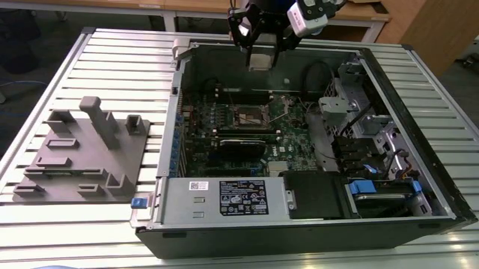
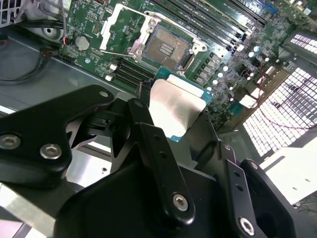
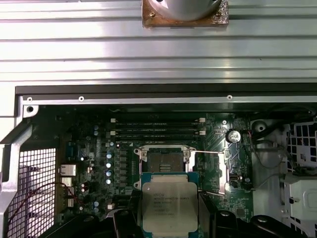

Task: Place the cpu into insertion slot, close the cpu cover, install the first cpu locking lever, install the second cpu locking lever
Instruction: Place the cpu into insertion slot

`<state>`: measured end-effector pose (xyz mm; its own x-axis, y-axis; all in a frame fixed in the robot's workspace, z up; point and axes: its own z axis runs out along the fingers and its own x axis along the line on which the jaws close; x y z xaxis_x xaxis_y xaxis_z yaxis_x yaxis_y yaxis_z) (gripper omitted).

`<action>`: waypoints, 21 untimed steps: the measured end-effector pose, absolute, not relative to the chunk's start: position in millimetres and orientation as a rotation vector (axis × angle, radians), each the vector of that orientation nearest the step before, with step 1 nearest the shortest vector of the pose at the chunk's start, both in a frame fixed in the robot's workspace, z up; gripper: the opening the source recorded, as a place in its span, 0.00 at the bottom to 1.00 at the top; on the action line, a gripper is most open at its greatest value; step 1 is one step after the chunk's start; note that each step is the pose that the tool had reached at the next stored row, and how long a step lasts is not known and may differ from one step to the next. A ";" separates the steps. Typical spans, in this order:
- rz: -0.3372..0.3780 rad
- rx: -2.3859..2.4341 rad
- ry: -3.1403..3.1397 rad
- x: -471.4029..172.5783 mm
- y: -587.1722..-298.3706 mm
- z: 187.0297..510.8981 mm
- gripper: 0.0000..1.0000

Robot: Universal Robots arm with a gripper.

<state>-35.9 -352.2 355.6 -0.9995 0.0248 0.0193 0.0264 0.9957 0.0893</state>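
- Exterior view: our gripper (image 1: 259, 55) hangs over the far part of the open computer case (image 1: 170, 140), pinching the cpu (image 1: 259, 60) by two opposite edges.
- The cpu is in the air, apart from the bare insertion slot (image 2: 167, 47); the cpu cover (image 2: 110, 24) lies swung open beside it.
- We judge it light, stiff, smooth, fragile underneath: edges only.
- We make out print on its top but cannot read it.
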 end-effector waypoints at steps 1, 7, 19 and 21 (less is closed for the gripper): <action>-0.140 -0.040 -3.120 -35.9 -352.2 355.0 0.54; -0.140 -0.040 -3.120 -35.9 -352.2 350.1 0.54; -0.140 -0.040 -3.120 -35.9 -352.2 343.6 0.54; -0.140 -0.040 -3.120 -35.9 -352.2 343.5 0.54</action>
<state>-35.9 -352.2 343.5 -0.9995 0.0247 0.0193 0.0264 0.9957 0.0893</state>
